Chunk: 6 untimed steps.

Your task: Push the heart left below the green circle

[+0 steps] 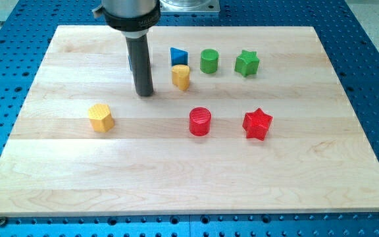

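The tabletop (58, 178) is a pale wooden board with fine lengthwise grain and faint seams between its planks, resting on a blue metal base plate (374, 85) perforated with rows of small holes.

My tip (145, 93) is the lower end of a smooth dark cylindrical rod that hangs from a wider black collar at the view's top. The tool is a plain rod with nothing to spread or press together, and it pinches nothing. It stands on the wood to the view's left of the yellow heart (181, 76), near it but with a visible gap of bare board between them.

The heart is a small matte yellow block, sitting just below a blue block (178, 56), whose shape reads as roughly triangular. To the view's right of the blue block stands the green circle (209, 61), a short cylinder, and further right the green star (247, 63). The heart therefore lies down and to the left of the green circle.

Lower on the board sit a red cylinder (200, 122) and, to its right, a red star (257, 124). Well apart at the view's left rests a yellow hexagonal block (101, 117).

Eight blocks in all: two yellow, two green, two red, two blue.
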### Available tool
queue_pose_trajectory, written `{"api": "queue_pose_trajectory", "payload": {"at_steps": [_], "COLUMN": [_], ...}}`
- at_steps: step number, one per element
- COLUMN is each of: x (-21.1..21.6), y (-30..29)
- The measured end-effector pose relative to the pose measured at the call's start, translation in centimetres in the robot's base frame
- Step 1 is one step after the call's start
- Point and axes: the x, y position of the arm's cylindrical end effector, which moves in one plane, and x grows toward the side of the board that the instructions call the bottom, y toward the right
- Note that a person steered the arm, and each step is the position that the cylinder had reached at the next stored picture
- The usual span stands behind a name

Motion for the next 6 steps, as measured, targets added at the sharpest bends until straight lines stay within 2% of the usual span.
{"api": "queue_pose_trajectory", "payload": {"at_steps": [1,2,3,4,5,6], "x": [-2.1,-2.2,-1.8,5.3,10.0,13.4], "y": [3.1,6.7,6.7,8.4,4.0,7.1]}}
